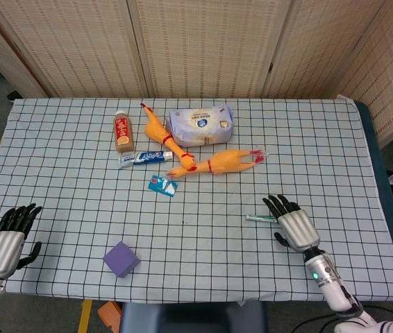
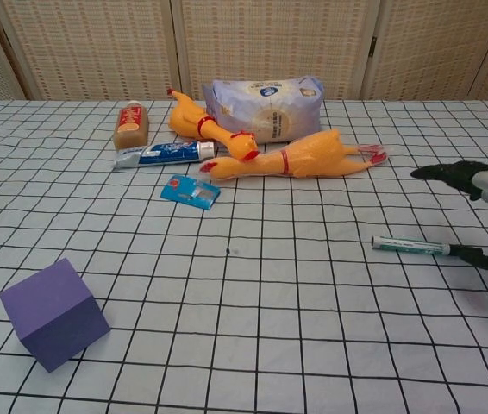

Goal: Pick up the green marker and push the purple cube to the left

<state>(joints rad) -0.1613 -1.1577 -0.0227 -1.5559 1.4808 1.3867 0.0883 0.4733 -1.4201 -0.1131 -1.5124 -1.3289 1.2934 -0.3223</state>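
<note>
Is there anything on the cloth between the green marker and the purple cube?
No. Both views show only bare checked cloth between the marker and the cube.

The green marker (image 1: pixel 260 218) lies on the checked cloth (image 1: pixel 321 159) just beside the right hand's (image 1: pixel 295 227) spread fingers (image 1: pixel 277 203).

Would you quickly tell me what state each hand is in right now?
Left hand: open, holding nothing.
Right hand: open, fingers spread; the green marker lies on the table by its fingertips, not held.
</note>
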